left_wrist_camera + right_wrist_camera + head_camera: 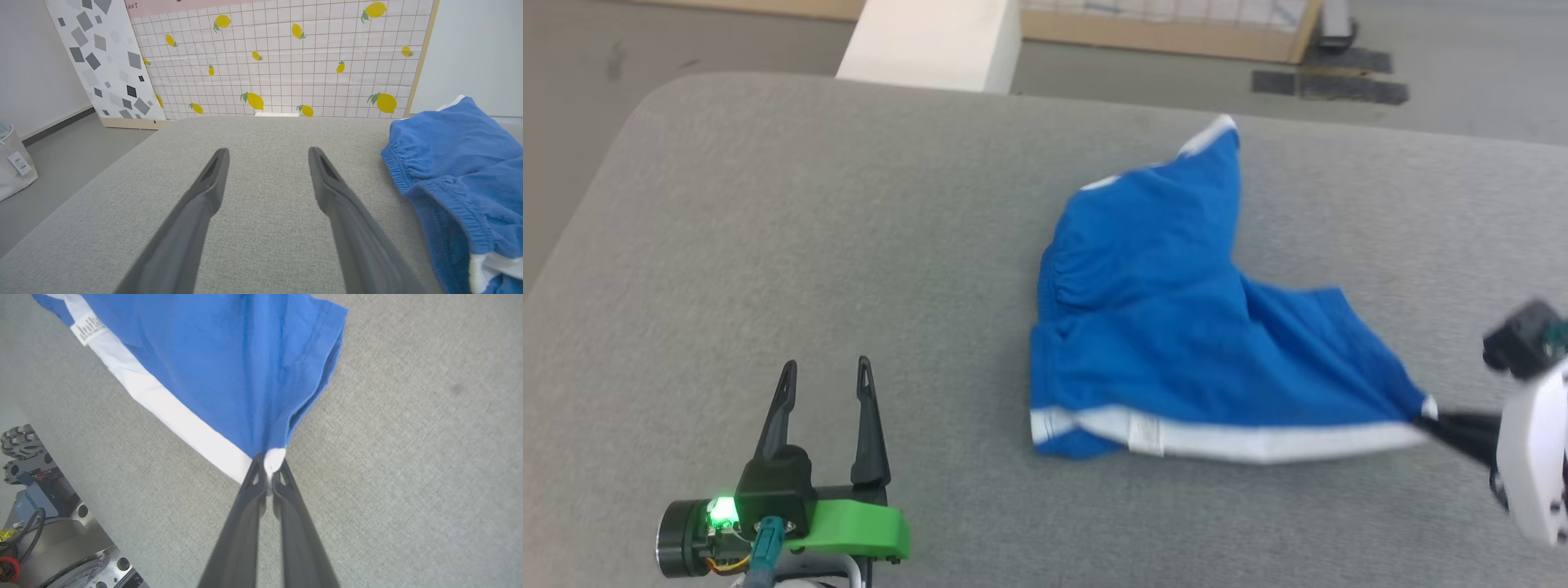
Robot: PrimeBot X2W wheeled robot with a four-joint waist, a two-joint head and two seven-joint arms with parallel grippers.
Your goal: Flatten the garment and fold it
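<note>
The garment (1168, 327) is a pair of bright blue shorts with a white hem band, lying rumpled right of centre on the grey padded table (809, 245). My right gripper (1425, 423) comes in from the right edge and is shut on the garment's near right corner; the right wrist view has the fingertips pinching the white-trimmed corner of the garment (229, 363) at the gripper (268, 469). A small white label (88, 328) sits on the hem band. My left gripper (826, 371) stands open at the lower left, well apart from the cloth. Beyond its spread fingers (267, 153), the garment's gathered waistband (449, 171) lies to the right.
The table's far edge meets a white block (931, 41) and a lemon-print grid panel (286, 61). A speckled panel (102, 57) and a pale bag (12, 163) stand on the floor at left. The robot's base (45, 522) lies below the table's near edge.
</note>
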